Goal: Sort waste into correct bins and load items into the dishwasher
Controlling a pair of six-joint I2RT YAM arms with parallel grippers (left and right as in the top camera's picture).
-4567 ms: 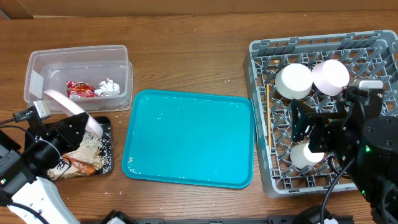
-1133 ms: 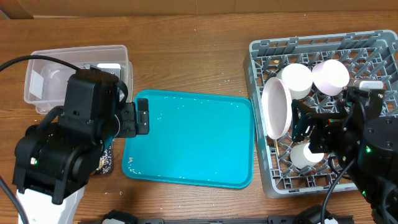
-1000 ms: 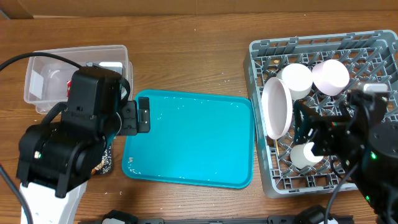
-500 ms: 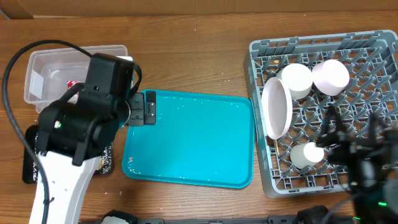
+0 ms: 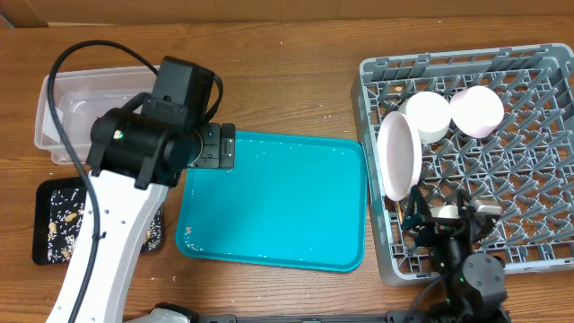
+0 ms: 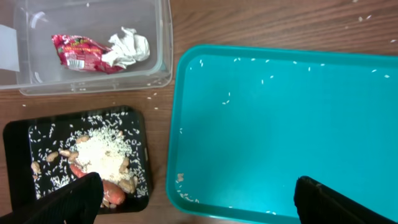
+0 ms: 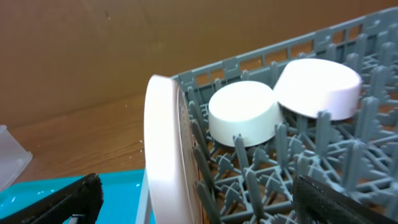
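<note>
Left gripper [image 6: 196, 180]: we find the fingers spread wide with nothing held. It hangs over the left part of the teal tray [image 6: 280, 124], which carries only a few scattered rice grains. Beside the tray's left edge lies the black tray [image 6: 15, 140], holding a heap of rice and brown scraps [image 6: 99, 152] with an orange carrot piece [image 6: 109, 190] at the near end. Behind the black tray stands the clear tub [image 6: 163, 43], containing the red wrapper [image 6: 81, 53] and the white tissue [image 6: 127, 48], touching each other. The wrapper bears a printed label; we cannot read it.

Right gripper [image 7: 196, 180]: fingers likewise apart, gripping nothing, low at the near side of the grey dish rack [image 7: 348, 155]. The white plate [image 7: 163, 155] stands on edge at the rack's left wall, just ahead of the gripper. Two white bowls [image 7: 244, 112] [image 7: 318, 87] rest upside down beyond it, touching. Everything sits on the wooden bench [image 5: 287, 81].
</note>
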